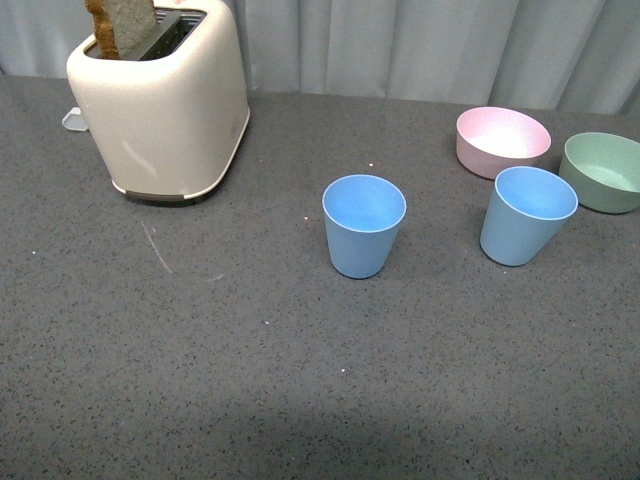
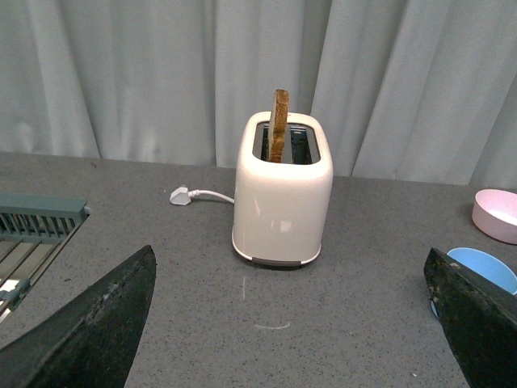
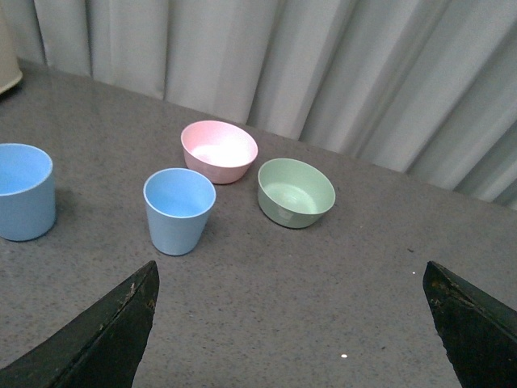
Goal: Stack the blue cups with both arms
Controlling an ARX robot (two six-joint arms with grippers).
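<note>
Two light blue cups stand upright and apart on the grey table. One blue cup (image 1: 364, 225) is near the middle; in the right wrist view this cup (image 3: 24, 191) shows at the edge. The other blue cup (image 1: 526, 214) stands to its right, in front of the bowls, and the right wrist view shows it (image 3: 178, 210) too. Neither arm shows in the front view. My left gripper (image 2: 291, 323) is open over bare table, a blue cup's rim (image 2: 485, 271) just showing beside one finger. My right gripper (image 3: 295, 327) is open, short of the cups, holding nothing.
A cream toaster (image 1: 160, 100) with a slice of toast (image 1: 120, 25) stands at the back left, its white plug (image 2: 182, 195) behind it. A pink bowl (image 1: 502, 140) and a green bowl (image 1: 604, 170) sit at the back right. A green rack (image 2: 32, 230) lies off to the left.
</note>
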